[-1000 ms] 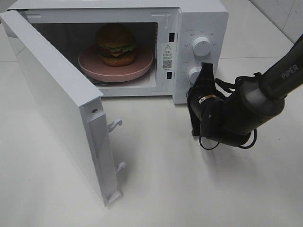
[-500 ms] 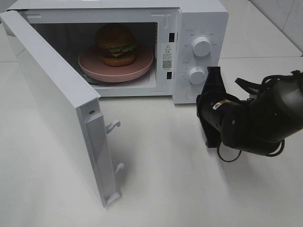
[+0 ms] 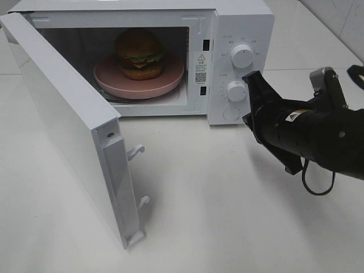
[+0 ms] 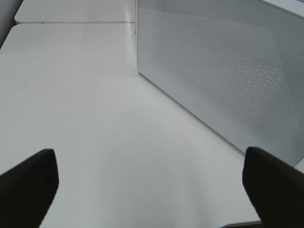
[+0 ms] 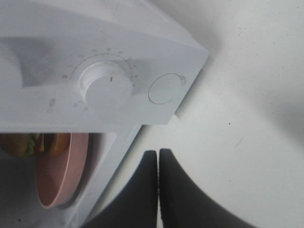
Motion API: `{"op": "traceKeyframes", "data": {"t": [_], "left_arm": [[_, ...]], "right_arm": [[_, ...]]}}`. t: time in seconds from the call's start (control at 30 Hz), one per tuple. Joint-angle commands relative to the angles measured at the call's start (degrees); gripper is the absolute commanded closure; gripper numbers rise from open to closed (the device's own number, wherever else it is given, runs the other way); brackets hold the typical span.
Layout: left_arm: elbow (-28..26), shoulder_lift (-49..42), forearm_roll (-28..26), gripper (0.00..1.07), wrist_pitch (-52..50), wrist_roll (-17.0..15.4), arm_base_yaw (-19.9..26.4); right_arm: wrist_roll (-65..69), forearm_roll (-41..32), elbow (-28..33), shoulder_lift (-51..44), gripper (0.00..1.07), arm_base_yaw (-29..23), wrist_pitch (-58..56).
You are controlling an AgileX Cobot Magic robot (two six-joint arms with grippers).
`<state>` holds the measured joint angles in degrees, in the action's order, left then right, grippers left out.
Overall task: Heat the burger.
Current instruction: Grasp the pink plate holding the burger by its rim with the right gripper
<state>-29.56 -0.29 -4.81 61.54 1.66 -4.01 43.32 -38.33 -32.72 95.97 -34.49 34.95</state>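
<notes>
The white bench (image 3: 227,227) carries the microwave (image 3: 242,17) across the top of the overhead frame. Its door (image 3: 62,119) hangs wide open toward the lower left, which I take as the reason heating can't start: the cavity is loaded but unsealed. My right arm (image 3: 318,133) reaches in from the right edge. The pink plate (image 3: 170,82) sits inside the cavity, upper centre, and the burger (image 3: 139,54) rests upright on it, right where it needs to be. The left fingers (image 4: 28,185) are spread wide over bare bench, gripping nothing and facing the door's perforated outer face, well placed, I judge, to push it shut. The right fingers (image 3: 256,85) are pressed together into one blunt tip just beside the lower knob (image 3: 236,91), a shape better for nudging than for grasping.
</notes>
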Motion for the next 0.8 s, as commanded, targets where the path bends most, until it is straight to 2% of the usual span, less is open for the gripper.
{"op": "traceKeyframes", "data": {"t": [0.03, 0.17, 0.23, 0.33, 0.4, 0.6, 0.77, 0.8], "left_arm": [[0.00, -0.17, -0.17, 0.09, -0.23, 0.23, 0.23], [0.00, -0.17, -0.17, 0.09, -0.23, 0.23, 0.23], [0.00, -0.17, -0.17, 0.09, -0.23, 0.23, 0.23], [0.00, -0.17, -0.17, 0.09, -0.23, 0.23, 0.23], [0.00, -0.17, -0.17, 0.09, -0.23, 0.23, 0.23], [0.00, -0.17, -0.17, 0.09, -0.23, 0.23, 0.23], [0.00, -0.17, -0.17, 0.09, -0.23, 0.23, 0.23], [0.00, -0.17, -0.17, 0.09, -0.23, 0.23, 0.23]], "right_arm": [[-10.89, 0.74, 0.06, -3.67, 1.07, -0.06, -5.44], [-17.59, 0.74, 0.00, -6.02, 1.06, -0.06, -10.03], [-25.44, 0.97, 0.00, -8.48, 1.05, -0.06, -15.13], [-27.62, 0.97, 0.00, -9.05, 1.05, -0.06, -16.56], [-34.84, 0.97, 0.00, -11.00, 1.05, 0.00, -22.63], [-40.68, 1.03, 0.00, -13.41, 1.05, 0.11, -28.30], [-43.32, 5.44, -1.09, -14.21, 1.05, 0.11, -32.77], [-43.32, 8.94, -2.69, -14.21, 1.04, 0.11, -35.92]]}}
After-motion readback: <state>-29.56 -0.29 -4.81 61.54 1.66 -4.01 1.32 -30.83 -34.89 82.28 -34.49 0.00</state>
